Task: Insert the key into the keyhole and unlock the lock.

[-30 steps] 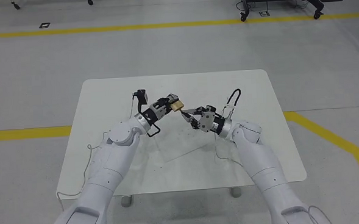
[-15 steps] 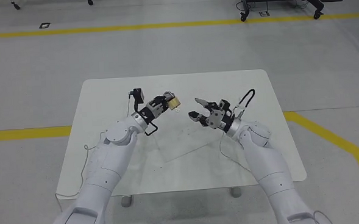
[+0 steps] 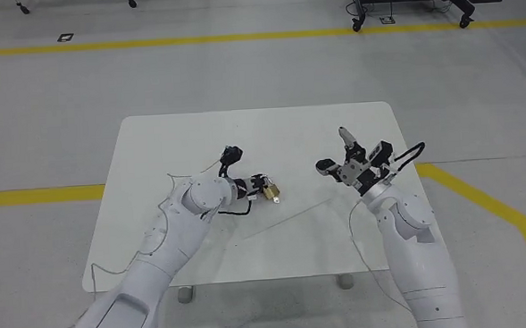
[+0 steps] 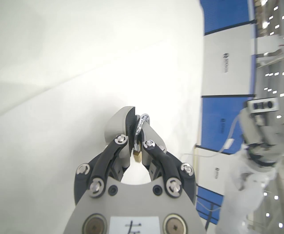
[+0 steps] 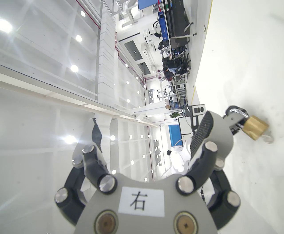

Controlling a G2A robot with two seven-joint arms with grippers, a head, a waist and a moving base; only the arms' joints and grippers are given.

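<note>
A small brass padlock point(image 3: 272, 192) with a silver shackle point(image 4: 141, 123) is near the middle of the white table point(image 3: 338, 236), low over it or resting on it. My left gripper point(image 3: 260, 183) is shut on the shackle, and the brass body point(image 4: 137, 156) shows between its fingers. In the right wrist view the padlock point(image 5: 254, 127) has a small silvery piece point(image 5: 267, 137) at its far end, perhaps the key. My right gripper point(image 3: 336, 152) is open and holds nothing, off to the right of the lock. The ribbed pad point(image 5: 200, 128) on its finger nearest the lock faces away from the lock.
Thin cables point(image 3: 410, 152) trail from both wrists, one looping by the right arm. The table's right edge point(image 3: 425, 191) lies close to the right arm. Yellow tape point(image 3: 41, 195) marks the floor around the table.
My right gripper let go at the lock, opened and drew back to the right. My left gripper carried the padlock from mid-air down and nearer, towards the table's middle.
</note>
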